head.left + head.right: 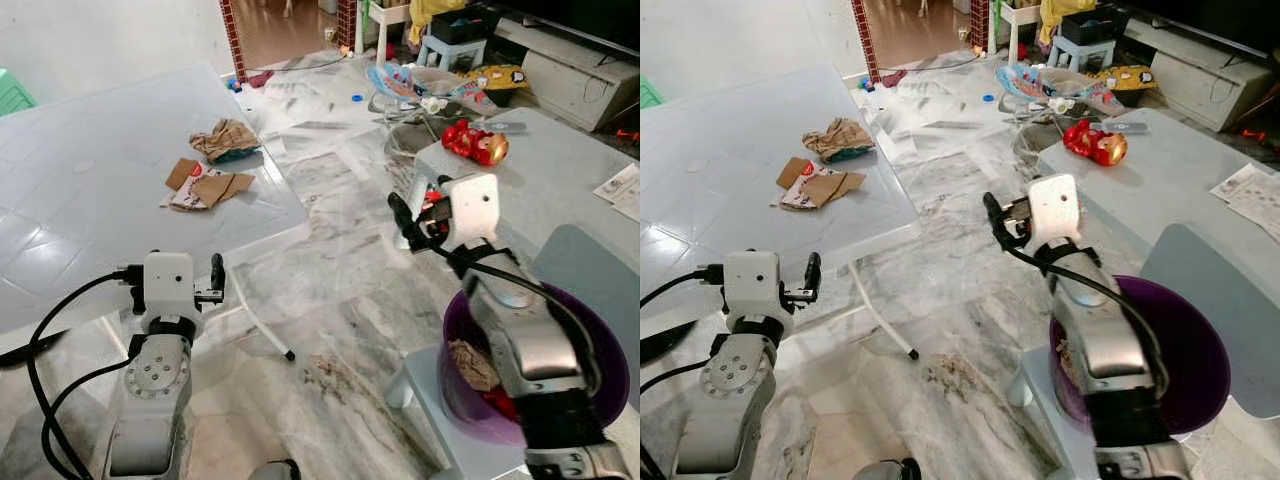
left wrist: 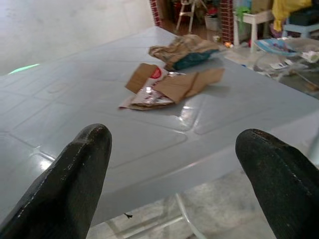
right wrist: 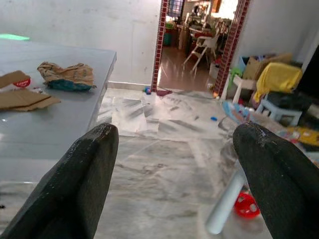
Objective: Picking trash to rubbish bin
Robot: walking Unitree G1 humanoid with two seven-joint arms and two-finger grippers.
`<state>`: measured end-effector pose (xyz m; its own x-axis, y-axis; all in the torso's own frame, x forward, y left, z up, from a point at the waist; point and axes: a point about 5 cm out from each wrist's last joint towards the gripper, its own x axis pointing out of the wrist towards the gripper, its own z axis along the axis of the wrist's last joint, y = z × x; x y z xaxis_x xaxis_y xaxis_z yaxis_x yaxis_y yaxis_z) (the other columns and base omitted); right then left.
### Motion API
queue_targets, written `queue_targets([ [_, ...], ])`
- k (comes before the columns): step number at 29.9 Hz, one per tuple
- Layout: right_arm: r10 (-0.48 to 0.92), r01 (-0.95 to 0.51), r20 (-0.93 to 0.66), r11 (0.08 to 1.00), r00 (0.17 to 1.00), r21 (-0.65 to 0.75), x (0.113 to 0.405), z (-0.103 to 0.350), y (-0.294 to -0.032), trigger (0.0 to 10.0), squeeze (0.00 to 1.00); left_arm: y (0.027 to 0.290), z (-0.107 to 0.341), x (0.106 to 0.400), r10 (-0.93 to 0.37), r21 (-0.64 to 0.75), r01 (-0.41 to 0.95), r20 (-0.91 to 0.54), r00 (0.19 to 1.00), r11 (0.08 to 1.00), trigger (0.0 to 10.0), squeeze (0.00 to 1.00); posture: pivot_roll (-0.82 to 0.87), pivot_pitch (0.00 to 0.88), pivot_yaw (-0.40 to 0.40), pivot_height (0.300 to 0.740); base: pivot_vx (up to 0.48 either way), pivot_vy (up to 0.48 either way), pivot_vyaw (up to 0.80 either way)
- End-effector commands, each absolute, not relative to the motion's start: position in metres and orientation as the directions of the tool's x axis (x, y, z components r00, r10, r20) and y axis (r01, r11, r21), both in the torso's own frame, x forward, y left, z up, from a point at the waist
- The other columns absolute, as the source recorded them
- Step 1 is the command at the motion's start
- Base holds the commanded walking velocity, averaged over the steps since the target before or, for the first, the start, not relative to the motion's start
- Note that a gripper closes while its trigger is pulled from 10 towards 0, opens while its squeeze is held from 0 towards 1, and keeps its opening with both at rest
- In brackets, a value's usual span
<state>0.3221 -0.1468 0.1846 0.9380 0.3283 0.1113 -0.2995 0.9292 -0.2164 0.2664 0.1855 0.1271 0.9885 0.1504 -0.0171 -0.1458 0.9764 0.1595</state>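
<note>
Purple bin (image 1: 590, 345): crumpled paper (image 1: 472, 365) inside | left gripper (image 2: 174, 164) spread, empty | right gripper (image 3: 177, 164) spread, empty

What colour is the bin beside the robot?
The bin is purple; the right eye view shows it best.

Grey-veined marble floor (image 1: 330, 300), white plastic table (image 1: 80, 200), pale wall (image 3: 99, 35), brick-trimmed doorway (image 3: 199, 30), toy clutter beyond.

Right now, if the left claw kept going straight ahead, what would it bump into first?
Probably the flattened cardboard on the white table. The open left claw points across the tabletop at it, with the crumpled paper bag just beyond. Depth is hard to judge.
</note>
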Motion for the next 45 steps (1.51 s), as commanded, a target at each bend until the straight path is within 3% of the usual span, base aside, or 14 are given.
queue_targets([
  [1, 0.315, -0.275, 0.124, 0.925, 0.941, -0.262, 0.317, 0.187, -0.151, 10.0, 0.00, 0.194, 0.131, 0.271, 0.191, 0.133, -0.189, -0.009, 0.981, 0.973, 10.0, 0.00, -0.03, 0.042, 0.064, 0.740, 0.000, 0.000, 0.00],
  [9, 0.196, -0.170, 0.146, 0.969, 0.970, -0.177, 0.312, 0.182, -0.154, 10.0, 0.00, 0.186, 0.135, 0.272, 0.094, 0.156, -0.091, -0.008, 0.996, 0.984, 10.0, 0.00, -0.04, 0.064, 0.054, 0.740, 0.000, 0.000, 0.00],
  [17, 0.096, -0.083, 0.161, 0.993, 0.982, -0.087, 0.309, 0.180, -0.152, 10.0, 0.00, 0.185, 0.129, 0.264, 0.108, 0.142, -0.103, -0.030, 0.994, 0.985, 10.0, 0.00, -0.03, 0.080, 0.049, 0.740, 0.000, 0.000, 0.10],
  [25, 0.142, -0.126, 0.204, 0.988, 0.969, -0.089, 0.318, 0.193, -0.139, 10.0, 0.00, 0.181, 0.141, 0.280, 0.163, 0.084, -0.164, 0.022, 0.986, 0.983, 10.0, 0.00, -0.04, 0.074, 0.037, 0.740, 0.000, 0.000, 0.75],
  [33, 0.145, -0.134, 0.201, 0.988, 0.969, -0.071, 0.319, 0.195, -0.136, 10.0, 0.00, 0.184, 0.141, 0.282, 0.204, 0.070, -0.205, 0.019, 0.979, 0.976, 10.0, 0.00, -0.04, 0.082, 0.029, 0.740, 0.000, 0.000, 0.00],
  [45, 0.147, -0.138, 0.201, 0.989, 0.969, -0.058, 0.319, 0.196, -0.133, 10.0, 0.00, 0.184, 0.139, 0.283, 0.218, 0.081, -0.218, 0.005, 0.976, 0.973, 10.0, 0.00, -0.05, 0.092, 0.031, 0.740, 0.000, 0.370, 0.00],
])
